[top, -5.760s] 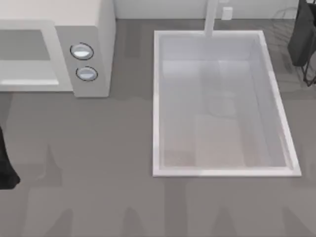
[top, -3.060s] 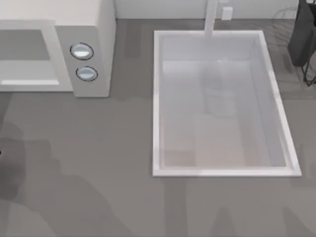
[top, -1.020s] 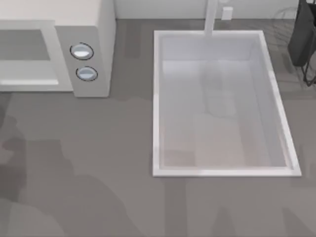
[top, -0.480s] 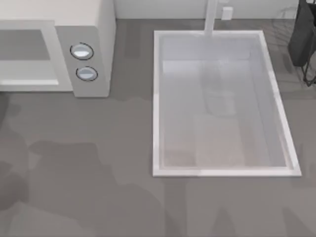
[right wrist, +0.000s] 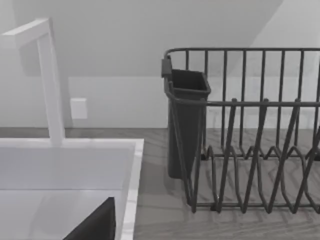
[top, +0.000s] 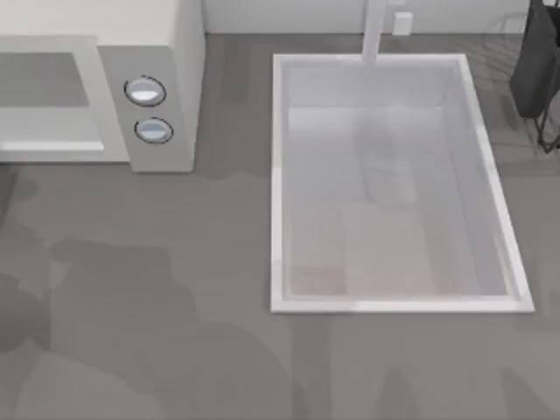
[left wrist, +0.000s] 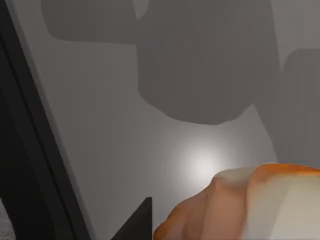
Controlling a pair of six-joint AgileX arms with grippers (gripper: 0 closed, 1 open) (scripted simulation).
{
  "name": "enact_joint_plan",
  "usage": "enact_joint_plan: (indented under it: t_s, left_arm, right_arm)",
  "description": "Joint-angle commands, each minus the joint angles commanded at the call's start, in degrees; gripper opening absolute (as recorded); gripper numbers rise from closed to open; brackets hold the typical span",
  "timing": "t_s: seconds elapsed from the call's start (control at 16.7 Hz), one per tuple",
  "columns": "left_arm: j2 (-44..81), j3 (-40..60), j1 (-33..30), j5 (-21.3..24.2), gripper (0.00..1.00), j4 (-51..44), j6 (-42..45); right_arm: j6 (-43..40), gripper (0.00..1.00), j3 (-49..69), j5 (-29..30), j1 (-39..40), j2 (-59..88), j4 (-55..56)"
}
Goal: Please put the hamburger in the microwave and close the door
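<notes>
So the hamburger [left wrist: 240,205] sits right up against the left gripper's [left wrist: 137,225] dark fingertip, above the grey counter [top: 175,289] — can't tell if it's actually clamped. The microwave [top: 166,52] looks open; next it needs carrying into that cavity.

We look down on a grey tabletop [top: 201,262] mottled with soft darker shadows at its left. A white rectangular sink basin [top: 278,192] is sunk into it at the right, and a slim white faucet [top: 374,35] rises at its far rim. Behind runs a plain pale wall [right wrist: 125,45]. At the far right a dark wire dish rack [right wrist: 250,150] stands, holding a dark cup-like holder [right wrist: 186,120].
</notes>
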Motion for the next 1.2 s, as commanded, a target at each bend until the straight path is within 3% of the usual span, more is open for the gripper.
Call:
enact_joint_plan:
  t_s: [0.24, 0.6, 0.96, 1.2]
  left_arm:
    - [3.4, -2.2, 0.7, 1.1, 0.00, 15.5, -4.3]
    - [9.5, -7.9, 0.2, 3.6, 0.00, 50.9, -13.2]
    - [15.6, -16.3, -3.6, 6.5, 0.00, 86.5, -21.9]
    - [18.6, -21.4, -7.0, 8.2, 0.00, 102.5, -25.9]
  right_arm:
    - [0.0, 1.00, 0.0, 0.0, 0.0, 0.0, 0.0]
    - [0.0, 1.00, 0.0, 0.0, 0.0, 0.0, 0.0]
    - [0.0, 1.00, 0.0, 0.0, 0.0, 0.0, 0.0]
    - [0.0, 1.00, 0.0, 0.0, 0.0, 0.0, 0.0]
